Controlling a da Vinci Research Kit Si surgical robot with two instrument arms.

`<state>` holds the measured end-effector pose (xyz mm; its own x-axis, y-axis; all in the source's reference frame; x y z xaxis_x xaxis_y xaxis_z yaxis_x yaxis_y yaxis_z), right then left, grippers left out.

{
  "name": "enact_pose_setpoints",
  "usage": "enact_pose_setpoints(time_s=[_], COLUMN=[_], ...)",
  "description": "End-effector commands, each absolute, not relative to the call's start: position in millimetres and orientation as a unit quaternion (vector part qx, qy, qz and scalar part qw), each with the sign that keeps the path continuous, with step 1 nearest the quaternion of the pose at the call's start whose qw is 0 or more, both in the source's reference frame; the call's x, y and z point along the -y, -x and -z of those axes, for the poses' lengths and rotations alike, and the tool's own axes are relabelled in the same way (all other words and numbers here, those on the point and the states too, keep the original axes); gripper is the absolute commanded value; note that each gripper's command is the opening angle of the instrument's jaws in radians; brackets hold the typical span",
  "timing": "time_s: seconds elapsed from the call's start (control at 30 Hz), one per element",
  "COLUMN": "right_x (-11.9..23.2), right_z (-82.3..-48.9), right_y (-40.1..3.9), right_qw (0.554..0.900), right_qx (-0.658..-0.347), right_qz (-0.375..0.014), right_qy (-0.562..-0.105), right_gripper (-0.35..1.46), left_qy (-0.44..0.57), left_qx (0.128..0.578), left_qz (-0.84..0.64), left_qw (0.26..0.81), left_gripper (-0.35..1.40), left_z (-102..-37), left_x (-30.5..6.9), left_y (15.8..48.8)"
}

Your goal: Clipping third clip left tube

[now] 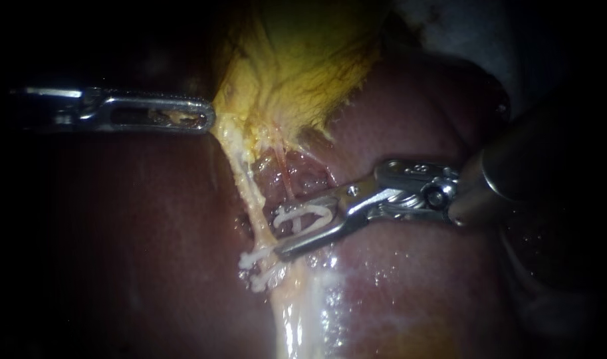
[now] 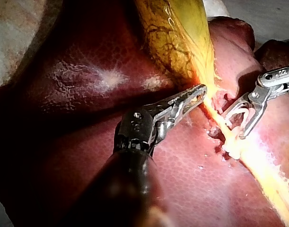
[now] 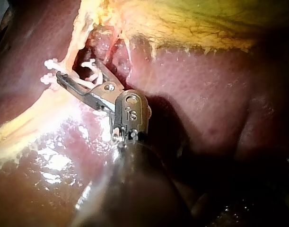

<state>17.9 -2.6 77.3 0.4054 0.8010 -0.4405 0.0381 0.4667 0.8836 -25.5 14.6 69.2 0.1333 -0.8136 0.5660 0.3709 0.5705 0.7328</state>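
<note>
A white clip (image 1: 303, 216) is carried between the parted jaws of the right instrument (image 1: 288, 231), right of centre in the endoscope view. Just left of their tips the left tube (image 1: 253, 199) is stretched down from the gallbladder (image 1: 303, 60), which is clamped by the left instrument (image 1: 209, 121) at upper left; two clips (image 1: 256, 260) sit lower on it. The tube is judged soft, slick and easily torn, best straddled squarely just above those clips.
</note>
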Motion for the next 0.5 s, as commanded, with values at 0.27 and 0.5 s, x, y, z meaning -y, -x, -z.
enact_pose_setpoints(time_s=[0.27,0.5], right_x=[2.6,3.1], right_z=[-78.5,-77.9], right_y=[-19.6,-21.0], right_qw=[0.688,0.65], right_qx=[-0.486,-0.518], right_qz=[-0.268,-0.253], right_qy=[-0.467,-0.494], right_gripper=[0.52,0.51], left_qy=[-0.214,-0.214], left_qx=[0.515,0.515], left_qz=[0.411,0.411], left_qw=[0.722,0.722], left_gripper=[-0.35,-0.35], left_z=[-69.4,-69.5], left_x=[-14.5,-14.5], left_y=[25.6,25.6])
